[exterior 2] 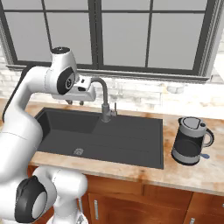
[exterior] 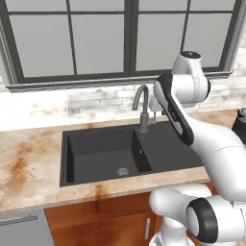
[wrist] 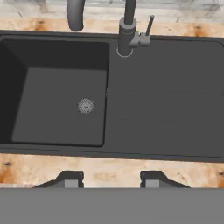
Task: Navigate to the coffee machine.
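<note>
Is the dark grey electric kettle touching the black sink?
Apart. In the right base view, bare counter separates the kettle from the sink rim.

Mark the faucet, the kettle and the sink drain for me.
faucet [exterior: 143, 124]: left base view, on its upright stem above the base.
kettle [exterior 2: 187, 144]: right base view, on the dark body below the lid.
sink drain [wrist: 85, 105]: hand view, on the round strainer in the basin floor.

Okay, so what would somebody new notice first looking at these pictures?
First the black sink sunk into the marbled counter, its curved faucet under the big window. Next the dark electric kettle on the counter right of the sink. The open pincer hangs above the sink's near edge.
</note>
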Controlling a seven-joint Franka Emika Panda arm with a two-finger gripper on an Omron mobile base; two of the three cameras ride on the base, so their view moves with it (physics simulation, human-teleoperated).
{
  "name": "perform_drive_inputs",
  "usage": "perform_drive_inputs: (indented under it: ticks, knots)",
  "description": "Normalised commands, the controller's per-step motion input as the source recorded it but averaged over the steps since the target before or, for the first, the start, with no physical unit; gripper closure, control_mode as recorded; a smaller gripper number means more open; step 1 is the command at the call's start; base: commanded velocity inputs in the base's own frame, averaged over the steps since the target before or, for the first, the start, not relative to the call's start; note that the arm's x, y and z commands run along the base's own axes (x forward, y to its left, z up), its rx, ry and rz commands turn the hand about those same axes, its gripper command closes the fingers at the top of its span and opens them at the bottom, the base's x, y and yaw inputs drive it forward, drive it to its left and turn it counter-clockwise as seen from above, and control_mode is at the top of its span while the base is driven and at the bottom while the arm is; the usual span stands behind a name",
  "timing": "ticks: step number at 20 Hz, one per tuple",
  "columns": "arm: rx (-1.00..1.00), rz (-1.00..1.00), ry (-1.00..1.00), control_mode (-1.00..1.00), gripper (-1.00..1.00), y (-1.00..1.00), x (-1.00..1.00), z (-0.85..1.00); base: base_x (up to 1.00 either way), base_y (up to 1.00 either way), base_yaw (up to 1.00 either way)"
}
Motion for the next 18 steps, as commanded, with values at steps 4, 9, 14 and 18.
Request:
perform_drive_inputs:
  ticks: [4, 9, 14, 18]
  knots:
    - [0.00, 0.00, 0.00, -1.00, -1.00, 0.00, -0.04, 0.00, 0.00, 0.00, 0.00]
    - [0.00, 0.00, 0.00, -1.00, -1.00, 0.00, -0.01, 0.00, 0.00, 0.00, 0.00]
    - [0.00, 0.00, 0.00, 1.00, -1.00, 0.00, -0.01, 0.00, -0.36, -0.04, -0.02]
    - [0.00, 0.00, 0.00, 1.00, -1.00, 0.00, 0.00, 0.00, -0.78, -0.22, -0.19]
